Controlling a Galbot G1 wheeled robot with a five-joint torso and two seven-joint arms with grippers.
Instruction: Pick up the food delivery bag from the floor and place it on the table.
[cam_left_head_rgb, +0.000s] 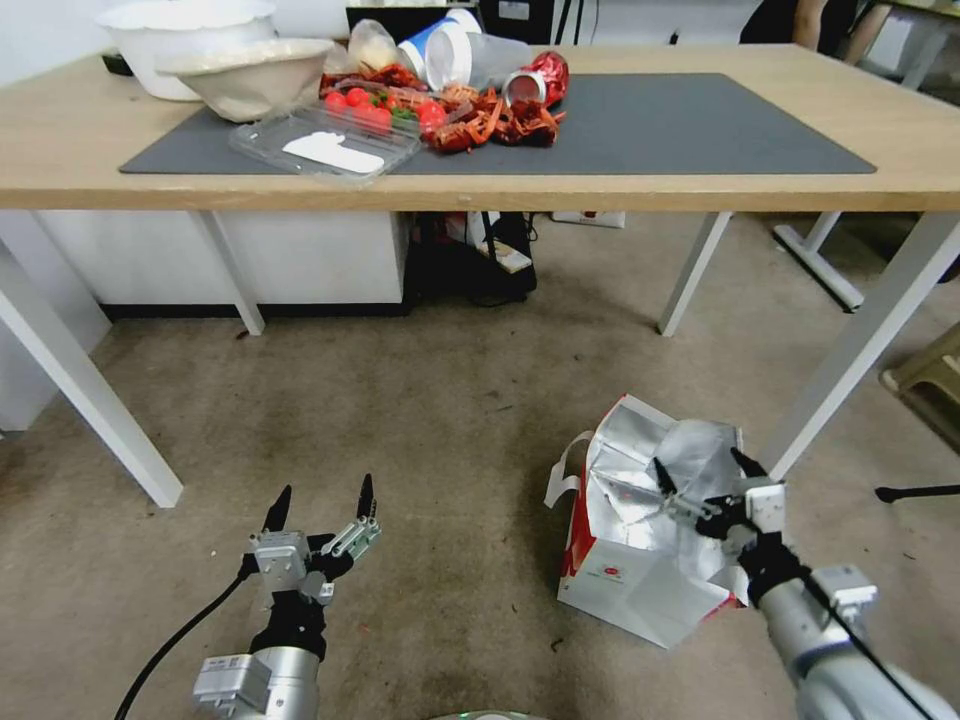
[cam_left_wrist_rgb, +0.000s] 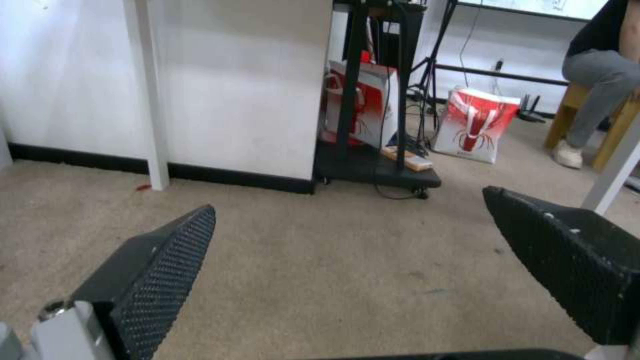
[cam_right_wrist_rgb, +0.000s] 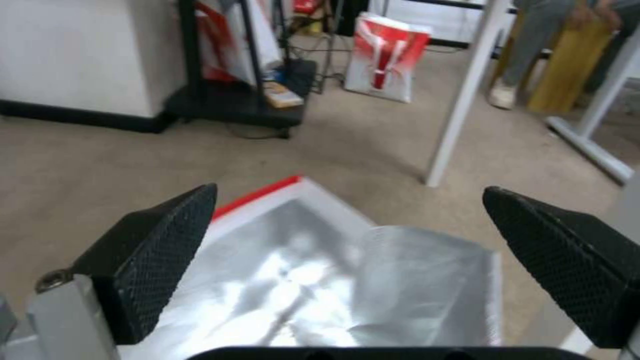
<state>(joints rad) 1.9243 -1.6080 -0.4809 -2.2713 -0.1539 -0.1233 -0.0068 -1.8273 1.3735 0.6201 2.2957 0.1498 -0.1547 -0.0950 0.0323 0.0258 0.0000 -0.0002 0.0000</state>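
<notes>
food delivery bag (cam_left_head_rgb: 640, 590) | crumpled, foil open | on floor (cam_left_head_rgb: 420, 420)

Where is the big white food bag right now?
In the head view, the food delivery bag sits on the floor at the robot's right, near a white table leg, with the open right gripper above its foil-lined mouth.

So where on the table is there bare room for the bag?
The right half of the dark grey mat, from the crushed red can to the table's right end, lies bare. The left half is crowded: white bowls, clear tray, crayfish pile.
</notes>
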